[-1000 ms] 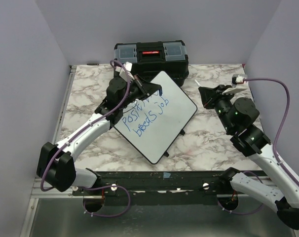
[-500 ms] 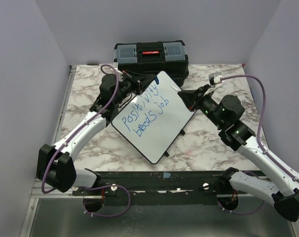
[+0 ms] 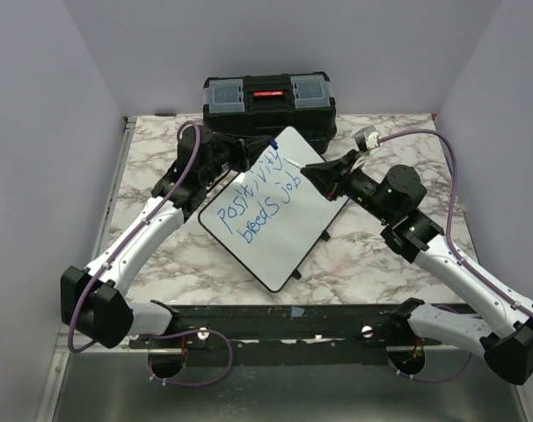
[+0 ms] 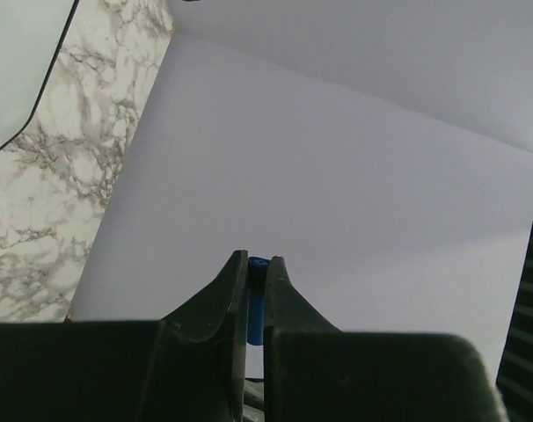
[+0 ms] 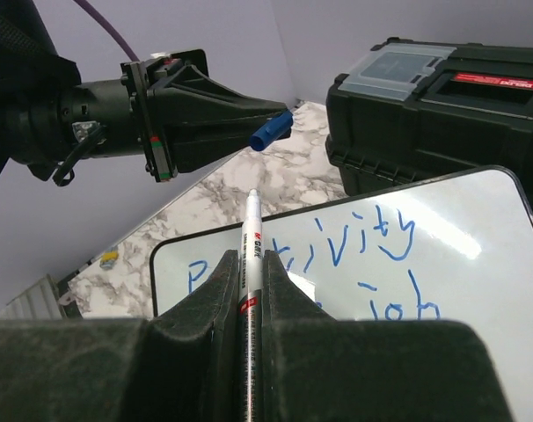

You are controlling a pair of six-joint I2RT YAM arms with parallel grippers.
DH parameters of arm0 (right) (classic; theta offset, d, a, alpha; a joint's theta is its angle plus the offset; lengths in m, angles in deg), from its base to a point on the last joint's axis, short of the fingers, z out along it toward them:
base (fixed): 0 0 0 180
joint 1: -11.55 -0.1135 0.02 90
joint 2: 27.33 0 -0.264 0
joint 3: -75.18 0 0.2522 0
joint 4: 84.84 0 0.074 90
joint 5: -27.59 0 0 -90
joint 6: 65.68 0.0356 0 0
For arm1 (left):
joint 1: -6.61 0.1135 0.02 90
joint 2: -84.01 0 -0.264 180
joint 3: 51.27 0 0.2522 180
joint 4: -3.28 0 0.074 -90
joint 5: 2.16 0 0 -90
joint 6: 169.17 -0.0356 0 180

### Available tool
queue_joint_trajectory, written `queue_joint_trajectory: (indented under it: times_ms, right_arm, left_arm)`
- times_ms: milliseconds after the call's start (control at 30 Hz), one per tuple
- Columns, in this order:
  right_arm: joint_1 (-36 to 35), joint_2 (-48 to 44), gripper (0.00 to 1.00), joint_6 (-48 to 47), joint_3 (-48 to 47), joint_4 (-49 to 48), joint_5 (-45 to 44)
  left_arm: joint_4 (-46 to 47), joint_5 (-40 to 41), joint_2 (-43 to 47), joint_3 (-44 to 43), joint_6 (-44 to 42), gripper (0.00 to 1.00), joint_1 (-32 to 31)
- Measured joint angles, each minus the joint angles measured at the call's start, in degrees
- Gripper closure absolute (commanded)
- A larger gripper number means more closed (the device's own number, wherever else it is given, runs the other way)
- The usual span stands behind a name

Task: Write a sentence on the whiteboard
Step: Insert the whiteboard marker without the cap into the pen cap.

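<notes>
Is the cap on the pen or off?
Off. The blue cap is pinched in the left gripper, apart from the pen held in the right gripper.

Overhead and right-wrist views share the whiteboard (image 3: 275, 211).

The left arm (image 3: 148, 233) and right arm (image 3: 464, 280) have white links with black joints. A purple cable (image 3: 416, 134) runs along each. The left gripper (image 4: 257, 264) and right gripper (image 5: 249, 268) are black with tapered fingers; the left bears small red and green marks.
</notes>
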Motion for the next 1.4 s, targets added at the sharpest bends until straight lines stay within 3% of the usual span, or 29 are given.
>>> queue_joint_trajectory:
  times_ms: [1400]
  right_arm:
    - [-0.6, 6.3, 0.99, 1.5, -2.5, -4.4, 1.8]
  left_arm:
    - [0.6, 1.1, 1.9, 4.2, 3.7, 1.0, 0.0]
